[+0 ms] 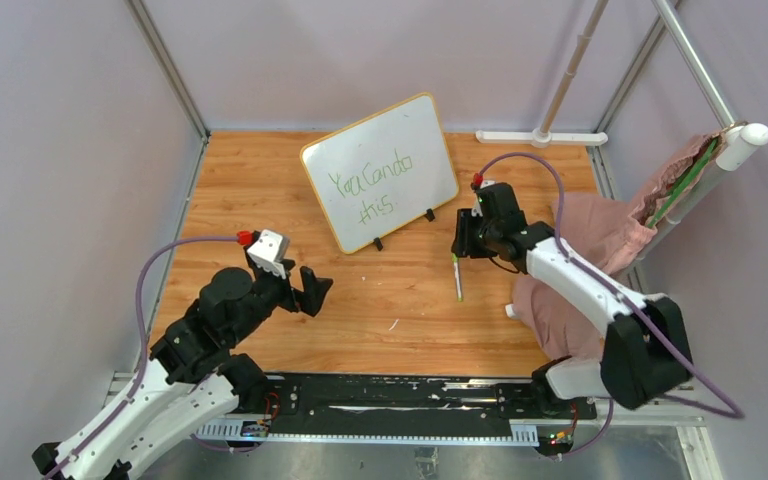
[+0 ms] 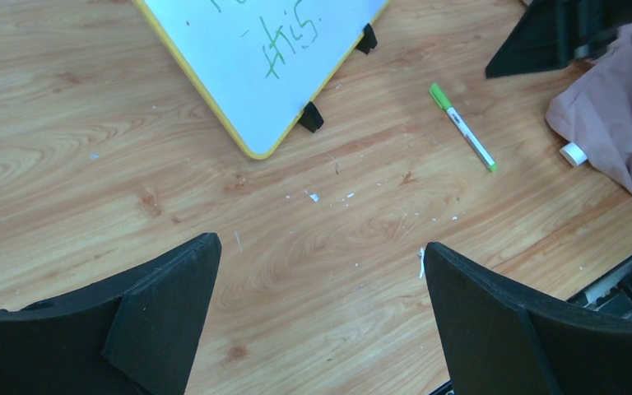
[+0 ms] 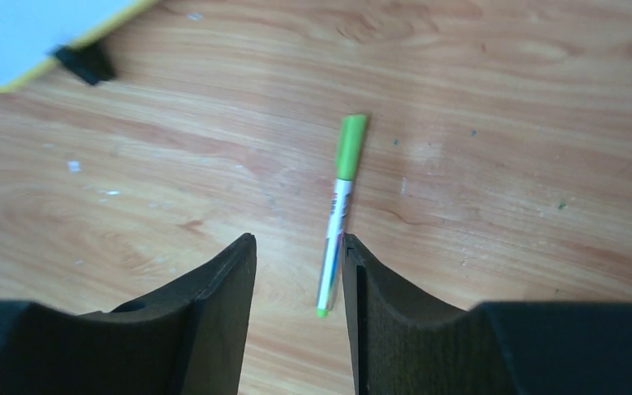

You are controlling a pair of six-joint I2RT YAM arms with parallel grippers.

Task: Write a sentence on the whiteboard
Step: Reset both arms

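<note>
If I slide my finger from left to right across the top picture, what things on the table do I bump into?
left hand → whiteboard → pen → pink cloth

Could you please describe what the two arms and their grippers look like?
The left arm and right arm both have white link shells with black joints. A thin purple cable runs along each arm and ends in a red plug at the wrist. The left gripper and right gripper each have two broad, matte black, wedge-shaped fingers. No markings are visible.
</note>
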